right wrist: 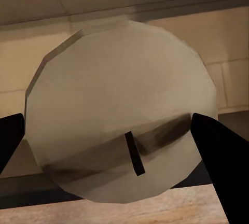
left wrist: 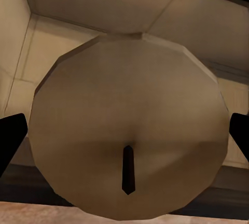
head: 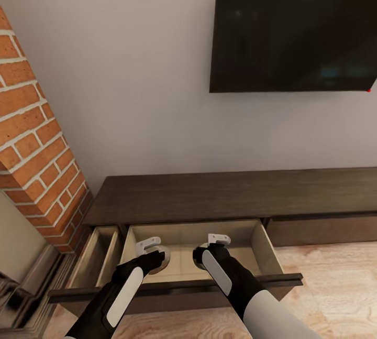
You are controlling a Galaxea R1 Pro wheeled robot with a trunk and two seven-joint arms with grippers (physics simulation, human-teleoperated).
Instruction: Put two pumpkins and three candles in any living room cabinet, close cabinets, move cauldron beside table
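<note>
Above the pulled-out pale-beige drawer of the long, low dark-brown wooden cabinet (head: 220, 195), the left gripper (head: 156, 256) pinches a round tan candle (left wrist: 127, 130) with a dark wick; the right gripper (head: 205, 251) likewise pinches a greyish round candle (right wrist: 122, 112).

— Was the cabinet (head: 209, 195) shut?
— No. The dark-brown unit's left drawer (head: 260, 244) stood pulled out, pale beige inside.
— And above it?
— The left candle (left wrist: 127, 125) and the right candle (right wrist: 119, 115), pale round discs with dark wicks, side by side.
</note>
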